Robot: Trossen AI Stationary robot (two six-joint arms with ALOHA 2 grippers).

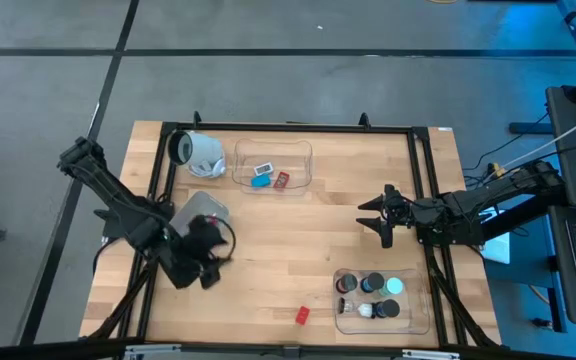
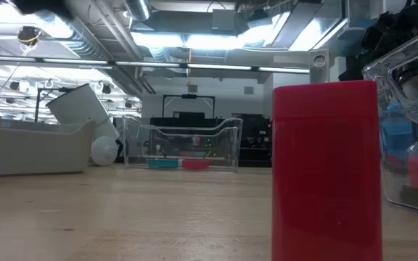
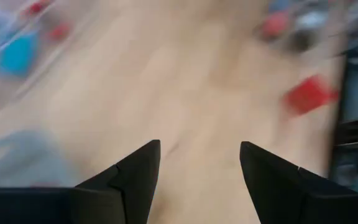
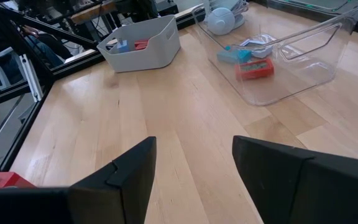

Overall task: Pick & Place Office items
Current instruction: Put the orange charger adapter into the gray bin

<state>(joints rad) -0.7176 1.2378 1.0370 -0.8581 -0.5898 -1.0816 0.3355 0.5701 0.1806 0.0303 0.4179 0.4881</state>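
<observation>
Wooden table (image 1: 288,240) is carrying both arms: left gripper (image 3: 199,163) is hanging open and empty near a grey bin (image 1: 200,208); right gripper (image 4: 194,158) is waiting parted, empty.

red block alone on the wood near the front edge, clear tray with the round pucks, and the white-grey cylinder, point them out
small red block (image 1: 302,315), high view, middle of its top
clear plastic tray of round pucks (image 1: 340,322), high view, bare floor at a corner
large white-grey cylinder (image 1: 201,154), high view, its side wall

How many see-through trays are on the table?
2. One tray sits at the far edge near the middle, holding a few small pieces. The other tray sits at the near edge on the right, filled with round pucks.
</observation>
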